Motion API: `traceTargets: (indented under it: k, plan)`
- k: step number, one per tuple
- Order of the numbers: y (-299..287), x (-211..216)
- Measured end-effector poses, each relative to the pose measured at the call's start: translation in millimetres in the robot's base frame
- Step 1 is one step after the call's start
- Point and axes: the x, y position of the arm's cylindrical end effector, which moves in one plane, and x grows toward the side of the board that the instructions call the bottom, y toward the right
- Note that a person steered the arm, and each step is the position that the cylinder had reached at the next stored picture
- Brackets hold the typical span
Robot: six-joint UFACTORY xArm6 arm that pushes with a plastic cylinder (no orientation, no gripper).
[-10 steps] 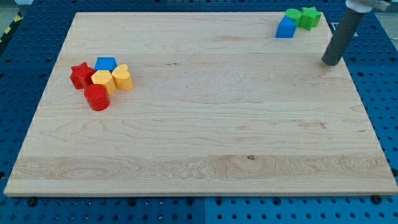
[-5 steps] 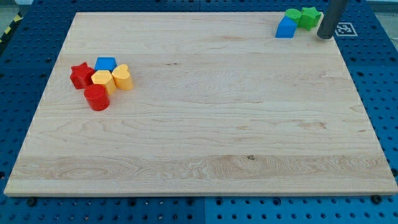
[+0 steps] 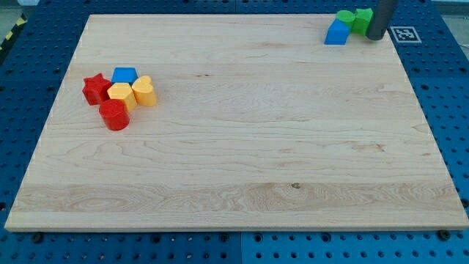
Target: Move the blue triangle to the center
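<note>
The blue triangle [image 3: 337,33] sits at the view's top right corner of the wooden board [image 3: 234,169]. Two green blocks touch it: one [image 3: 344,17] just above it and one [image 3: 361,20] to its right. My tip [image 3: 374,37] stands at the right side of the right green block, close to or touching it, and a short way right of the blue triangle.
A cluster lies at the view's left: a red star [image 3: 94,88], a blue block [image 3: 124,75], a yellow hexagon [image 3: 119,94], a yellow heart [image 3: 144,91] and a red cylinder [image 3: 113,114]. A white marker tag [image 3: 405,34] lies right of the board's corner.
My tip has moved up and to the left, from beside the board's right edge to the right side of the green blocks. No block has visibly moved.
</note>
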Motion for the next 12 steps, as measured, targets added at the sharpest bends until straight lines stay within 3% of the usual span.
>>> traceTargets:
  k: [2, 9, 12]
  plan:
    - [-9.5, -5.9]
    - [-141.3, 16.7]
    - [-207.4, 68.7]
